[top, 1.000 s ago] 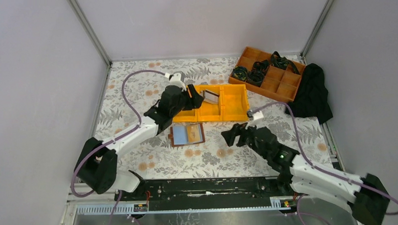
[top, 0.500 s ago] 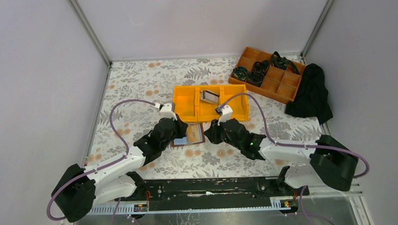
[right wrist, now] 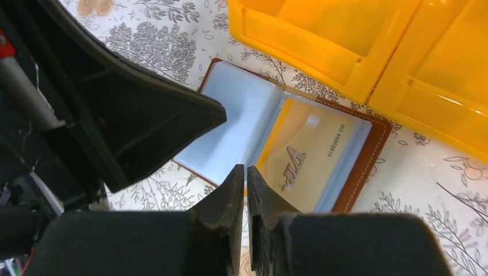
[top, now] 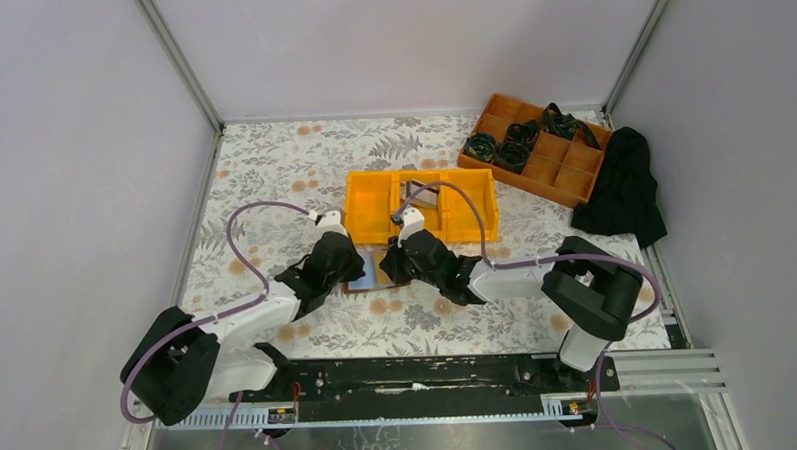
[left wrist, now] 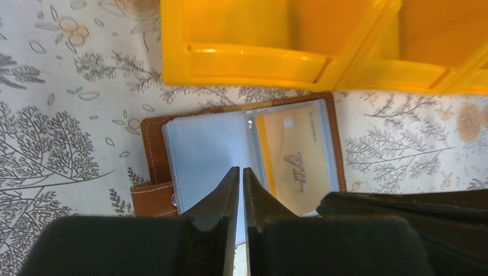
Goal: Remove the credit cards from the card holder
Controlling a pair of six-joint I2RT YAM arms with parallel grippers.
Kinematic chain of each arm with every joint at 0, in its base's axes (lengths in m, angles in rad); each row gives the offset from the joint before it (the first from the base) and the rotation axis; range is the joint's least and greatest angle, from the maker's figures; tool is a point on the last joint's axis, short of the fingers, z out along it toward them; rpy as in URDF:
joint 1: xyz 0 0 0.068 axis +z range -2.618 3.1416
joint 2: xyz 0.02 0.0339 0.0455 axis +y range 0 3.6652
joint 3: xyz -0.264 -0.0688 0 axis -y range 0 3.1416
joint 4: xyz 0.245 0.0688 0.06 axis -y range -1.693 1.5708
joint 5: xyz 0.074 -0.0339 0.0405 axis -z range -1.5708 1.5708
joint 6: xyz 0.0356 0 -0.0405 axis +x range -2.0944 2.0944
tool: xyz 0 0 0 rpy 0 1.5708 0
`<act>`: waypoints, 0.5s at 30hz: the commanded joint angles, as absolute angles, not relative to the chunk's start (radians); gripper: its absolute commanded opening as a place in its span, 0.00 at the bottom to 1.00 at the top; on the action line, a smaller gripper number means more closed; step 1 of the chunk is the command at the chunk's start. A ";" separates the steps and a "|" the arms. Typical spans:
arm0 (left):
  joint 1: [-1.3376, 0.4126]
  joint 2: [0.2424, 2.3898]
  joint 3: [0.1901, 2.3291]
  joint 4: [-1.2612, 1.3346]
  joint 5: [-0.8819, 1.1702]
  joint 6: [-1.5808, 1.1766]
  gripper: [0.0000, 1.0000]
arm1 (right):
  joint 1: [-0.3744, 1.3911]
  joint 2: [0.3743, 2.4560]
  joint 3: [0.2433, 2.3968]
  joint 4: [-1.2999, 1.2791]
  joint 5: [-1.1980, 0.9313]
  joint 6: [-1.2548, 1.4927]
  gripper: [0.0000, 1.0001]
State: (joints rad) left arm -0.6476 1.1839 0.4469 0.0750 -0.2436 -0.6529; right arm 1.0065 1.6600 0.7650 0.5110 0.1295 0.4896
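**Entry: tabletop contents, card removal in progress**

1. Card holder (top: 364, 277). Brown stitched leather, lying open and flat on the floral tabletop (top: 272, 169), just in front of the yellow bin (top: 370, 229) and between the two grippers. Its clear sleeves face up, and the sleeve (left wrist: 201, 152) nearer the left arm looks vacant.

2. Gold card (left wrist: 294, 158). Marked VIP and fully seated in the holder's other sleeve. It is not yet drawn out.

3. Grey card (top: 420, 193). In the middle compartment of the yellow bin, partly behind a purple cable (probably one already taken out, with the bin serving as the drop-off).

4. Left gripper (left wrist: 241, 172). Poised over the holder's centre fold. Its fingers (left wrist: 221, 198) are almost pressed together, with only a thin slit between them. Whether they nip the sleeve film, or touch it at all, cannot be told. Its likely purpose is to steady the holder so it does not slide when the card is pulled.

5. Right gripper (right wrist: 246, 171). Set opposite the left, with its tips at the gold card's inner edge by the fold. Its fingers (right wrist: 221, 198) are likewise nearly together, with nothing plainly pinched. It is likely placed there to work the card free of its sleeve.

6. Wooden tray (top: 563, 174) holding dark coiled items, and a black cloth (top: 623, 187). Both lie at the far right, well apart from the work.
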 commanded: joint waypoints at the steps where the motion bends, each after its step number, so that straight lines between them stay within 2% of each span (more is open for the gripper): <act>1: -0.619 1.252 0.454 0.105 -0.215 -0.660 0.10 | 1.014 1.745 0.829 0.568 0.169 0.484 0.12; 7: -0.602 1.361 0.472 0.119 -0.134 -0.665 0.08 | 1.014 1.792 0.770 0.599 0.197 0.526 0.11; 15: -0.609 1.415 0.460 0.163 -0.051 -0.670 0.02 | 1.014 1.687 0.641 0.588 0.237 0.531 0.10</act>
